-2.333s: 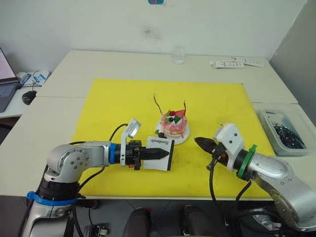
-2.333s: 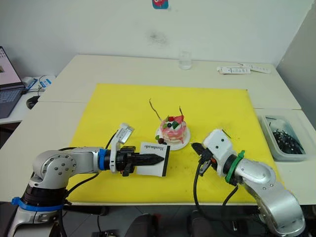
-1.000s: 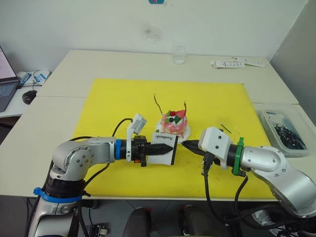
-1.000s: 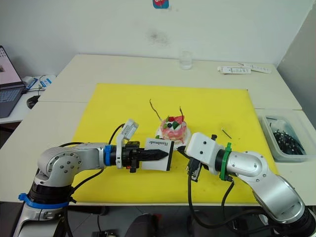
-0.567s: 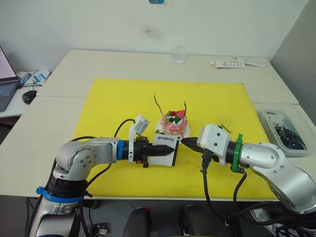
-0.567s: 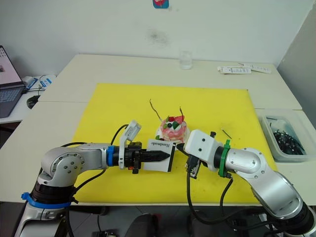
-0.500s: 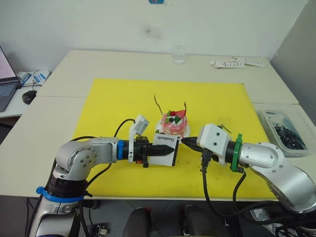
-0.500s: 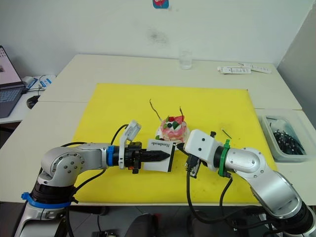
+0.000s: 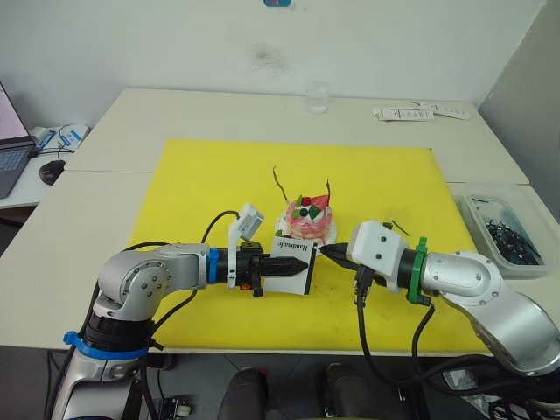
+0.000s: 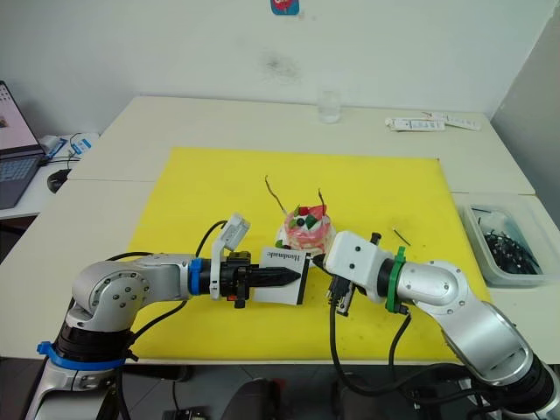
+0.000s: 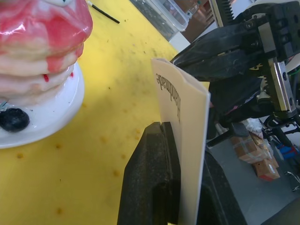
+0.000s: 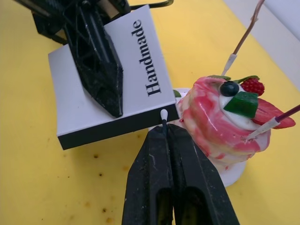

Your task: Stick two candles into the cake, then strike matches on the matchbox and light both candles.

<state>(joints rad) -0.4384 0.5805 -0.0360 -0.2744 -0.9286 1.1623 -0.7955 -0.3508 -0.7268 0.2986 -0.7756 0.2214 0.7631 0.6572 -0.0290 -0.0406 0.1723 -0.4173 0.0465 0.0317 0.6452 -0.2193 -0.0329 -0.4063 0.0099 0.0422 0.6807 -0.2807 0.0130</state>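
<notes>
The cake (image 9: 307, 219) sits on its white plate (image 12: 236, 171) near the middle of the yellow mat (image 9: 219, 184), with both candles (image 9: 278, 183) standing in its top, one leaning left and one on the right side, neither showing a flame. Just left of and nearer than the cake, the matchbox (image 9: 294, 261) is held off the mat, its "Handmade" edge toward the cake. The left gripper (image 9: 282, 268) is clamped shut on it, one black finger across each broad face. From the right, the right gripper (image 12: 165, 136) has its fingers pressed together on a match (image 12: 164, 119), whose pale head pokes just beyond the fingertips and meets the dark striking edge of the matchbox at its right end, close beside the plate. Another match (image 9: 398, 227) lies on the mat to the right of the cake. Farther right on the tabletop (image 9: 105, 131) stands a clear bin (image 9: 503, 229) of dark bits; a glass (image 9: 316, 97) stands at the far side.
</notes>
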